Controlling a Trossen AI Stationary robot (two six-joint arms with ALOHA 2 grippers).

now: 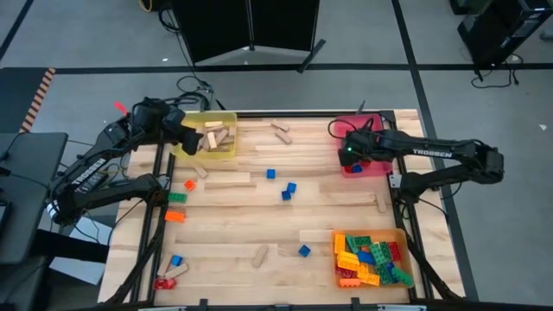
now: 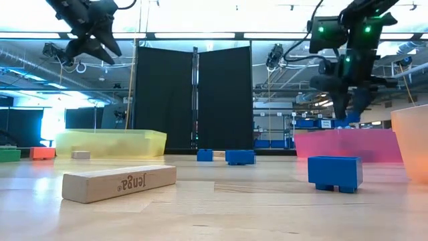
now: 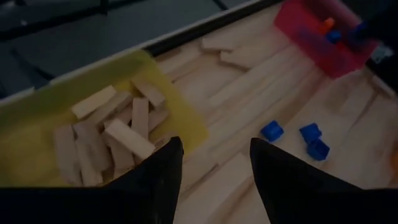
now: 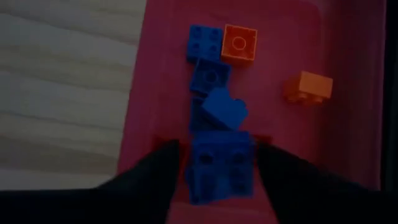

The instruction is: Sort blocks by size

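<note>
Red plastic walls of the small-piece tray [image 1: 378, 170] at the counter's [image 1: 251, 216] far right corner, already holding blue and orange single bricks, so clearly the bin for the smallest size. Hovers right above it: the right gripper [image 1: 350, 154], with a blue brick [image 4: 221, 165] framed between its fingers, low over the other pieces, positioned for a short drop rather than a toss. Cannot tell whether that brick is clamped or already loose.

Over at the far left, the left gripper [image 3: 214, 162] hangs above the near edge of the yellow tray [image 1: 228, 116], parted about halfway, nothing in it. Beneath, a heap of tan wooden blocks [image 1: 216, 138], gathered there as the long size.

Near right: orange tray [image 1: 403, 233] packed with mixed studded bricks [image 1: 370, 259], seemingly the middle size.

Left to sort, judging by the layout: loose blue bricks [image 1: 288, 190] mid-counter, several wooden blocks lying flat, and a few coloured bricks along the left edge.
</note>
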